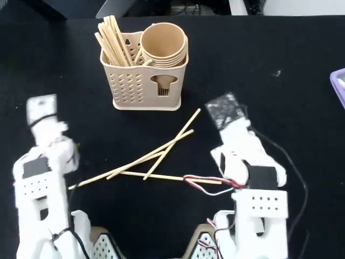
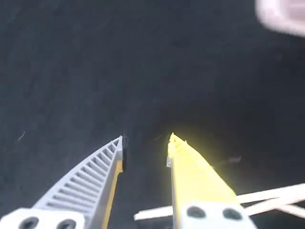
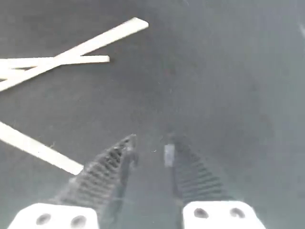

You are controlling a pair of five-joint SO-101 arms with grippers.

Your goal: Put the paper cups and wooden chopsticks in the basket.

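Observation:
A beige perforated basket point(image 1: 144, 86) stands at the back of the black table. It holds a stack of paper cups point(image 1: 164, 43) and a bundle of wooden chopsticks point(image 1: 113, 40). Several loose chopsticks point(image 1: 156, 154) lie crossed on the table between the two arms. My left gripper point(image 2: 145, 139) hovers over bare black cloth, open, with nothing between its fingers; chopstick ends point(image 2: 267, 196) lie beside its yellow finger. My right gripper point(image 3: 150, 143) is also open and empty, and chopsticks point(image 3: 71, 50) lie ahead of it and to one side. In the high view the left gripper point(image 1: 42, 110) and right gripper point(image 1: 226, 112) flank the loose sticks.
Red and white cables point(image 1: 207, 186) from the right arm lie across one chopstick's end. A purple object point(image 1: 338, 86) sits at the table's right edge. A pale blurred shape point(image 2: 281, 16), perhaps the basket, shows far off in the left wrist view.

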